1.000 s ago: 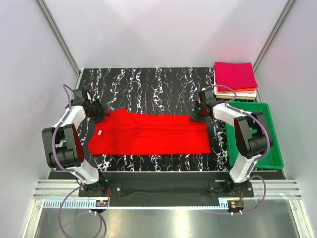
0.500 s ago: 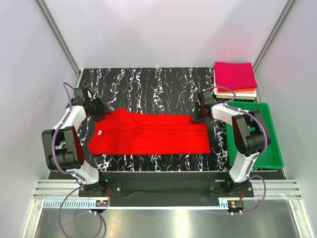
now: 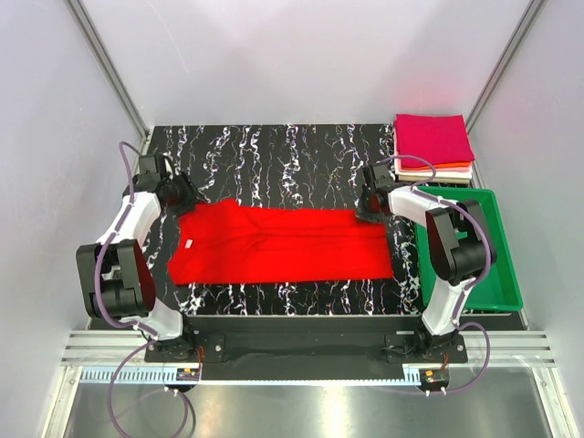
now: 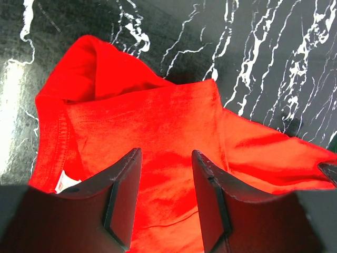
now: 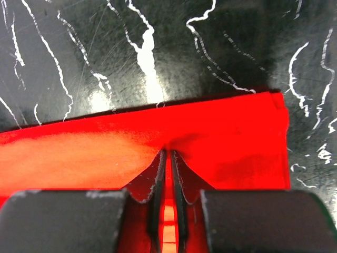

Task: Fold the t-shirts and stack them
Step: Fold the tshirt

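A bright red t-shirt [image 3: 283, 245] lies flattened in a long band across the black marbled table [image 3: 274, 155], collar end to the left. My left gripper [image 3: 182, 193] hovers at the shirt's far-left corner. In the left wrist view it [image 4: 166, 153] is open, with red cloth [image 4: 158, 121] showing below the gap and nothing pinched. My right gripper [image 3: 370, 208] is at the shirt's far-right edge. In the right wrist view it [image 5: 168, 152] is shut on a thin fold of the red t-shirt [image 5: 226, 137]. Folded t-shirts, magenta on top, are stacked [image 3: 433, 139] at the back right.
A green plastic tray [image 3: 497, 274] stands right of the shirt, beside the right arm's base. Grey walls close in the table on the left, back and right. The shirt's right hem [image 5: 281, 142] ends close to the gripper.
The right gripper's jaws have closed further on the shirt's far edge, and the shirt has slid slightly right. The left gripper has lifted a little, still open.
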`<state>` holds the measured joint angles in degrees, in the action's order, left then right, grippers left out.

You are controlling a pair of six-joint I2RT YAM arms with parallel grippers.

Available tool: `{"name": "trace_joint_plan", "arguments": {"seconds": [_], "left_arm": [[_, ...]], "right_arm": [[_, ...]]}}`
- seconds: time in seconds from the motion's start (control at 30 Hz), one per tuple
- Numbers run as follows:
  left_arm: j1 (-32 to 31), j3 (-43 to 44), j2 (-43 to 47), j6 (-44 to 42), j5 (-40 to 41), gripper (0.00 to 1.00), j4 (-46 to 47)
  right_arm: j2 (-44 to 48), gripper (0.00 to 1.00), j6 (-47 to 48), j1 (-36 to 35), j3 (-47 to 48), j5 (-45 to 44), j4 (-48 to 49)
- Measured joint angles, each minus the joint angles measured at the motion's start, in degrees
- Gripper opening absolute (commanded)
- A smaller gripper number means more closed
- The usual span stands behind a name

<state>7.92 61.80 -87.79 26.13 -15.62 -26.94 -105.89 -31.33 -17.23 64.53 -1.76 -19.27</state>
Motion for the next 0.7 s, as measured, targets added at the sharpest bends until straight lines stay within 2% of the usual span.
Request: {"name": "trace_joint_plan", "arguments": {"seconds": [0.37, 0.57, 0.7], "left_arm": [[-0.9, 0.6, 0.0, -1.2, 2.1, 0.48, -0.8], [-1.3, 1.1, 0.0, -2.1, 4.4, 0.5, -1.8], [-1.7, 1.2, 0.0, -3.1, 6.3, 0.55, -3.6]], "right_arm": [[-0.6, 0.14, 0.5, 1.6, 1.2, -0.8, -1.0], [-0.4, 0.2, 3.1, 1.7, 1.7, 0.0, -2.6], [1.4, 0.23, 4.9, 1.9, 1.9, 3.2, -4.7]]}}
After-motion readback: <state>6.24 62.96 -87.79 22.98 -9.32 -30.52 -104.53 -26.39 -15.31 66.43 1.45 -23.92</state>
